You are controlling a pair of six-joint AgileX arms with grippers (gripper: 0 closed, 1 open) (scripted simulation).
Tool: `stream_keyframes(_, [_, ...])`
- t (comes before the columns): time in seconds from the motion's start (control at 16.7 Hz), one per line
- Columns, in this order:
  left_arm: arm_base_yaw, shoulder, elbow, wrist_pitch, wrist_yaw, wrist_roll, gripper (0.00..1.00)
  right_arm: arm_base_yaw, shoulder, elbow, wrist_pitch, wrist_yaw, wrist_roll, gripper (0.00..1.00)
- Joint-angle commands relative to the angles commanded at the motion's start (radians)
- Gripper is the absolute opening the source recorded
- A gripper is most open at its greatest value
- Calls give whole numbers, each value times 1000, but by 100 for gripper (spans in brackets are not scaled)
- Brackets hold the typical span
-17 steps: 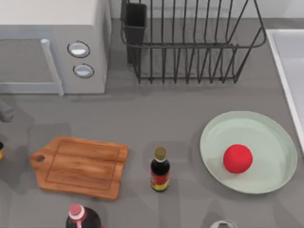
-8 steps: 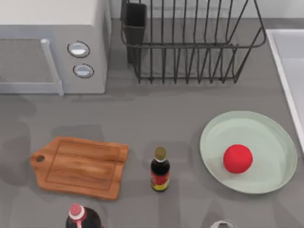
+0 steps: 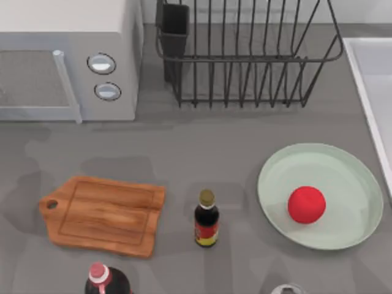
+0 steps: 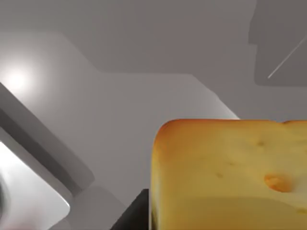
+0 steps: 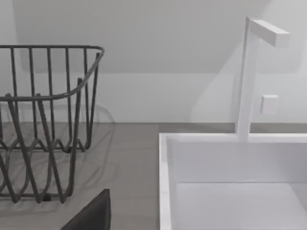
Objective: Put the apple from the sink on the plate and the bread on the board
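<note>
The red apple [image 3: 306, 204] rests on the pale green plate [image 3: 282, 177] at the table's right. The wooden board [image 3: 104, 214] lies bare at the front left. In the left wrist view the golden bread [image 4: 230, 177] looms very close, held up off the table in my left gripper [image 4: 144, 215], which is shut on it. The white sink [image 3: 362, 79] runs along the right edge. Its rim [image 5: 165, 167] and tap also appear in the right wrist view, where my right gripper [image 5: 91, 218] is a dark shape near the sink.
A white microwave [image 3: 67, 55] stands at the back left and a black wire dish rack [image 3: 245, 55] at the back centre. A small dark sauce bottle [image 3: 206, 218] stands between board and plate. A pink-capped bottle [image 3: 101, 278] sits at the front edge.
A grey part of my left arm and a bit of yellow at the top view's left edge have gone out of view. Shadows by the board have shifted. The apple and plate have stayed still.
</note>
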Motion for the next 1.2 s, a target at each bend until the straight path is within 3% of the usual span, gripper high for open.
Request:
stream_keyframes(0.3, [-8,-7,-16,6,-9,-57,0,0,0,0,0,0,0,100])
stream_keyframes(0.54, [-55,-24,-56,22,-38,-282,0,0,0,0,0,0,0,100])
stream_keyframes(0.84, [-157,-36,-115,54,-74,-757,0,0,0,0,0,0,0,100])
stream_keyframes(1.2, [-307,-38,-168,97,-89,-1466,0,0,0,0,0,0,0,100])
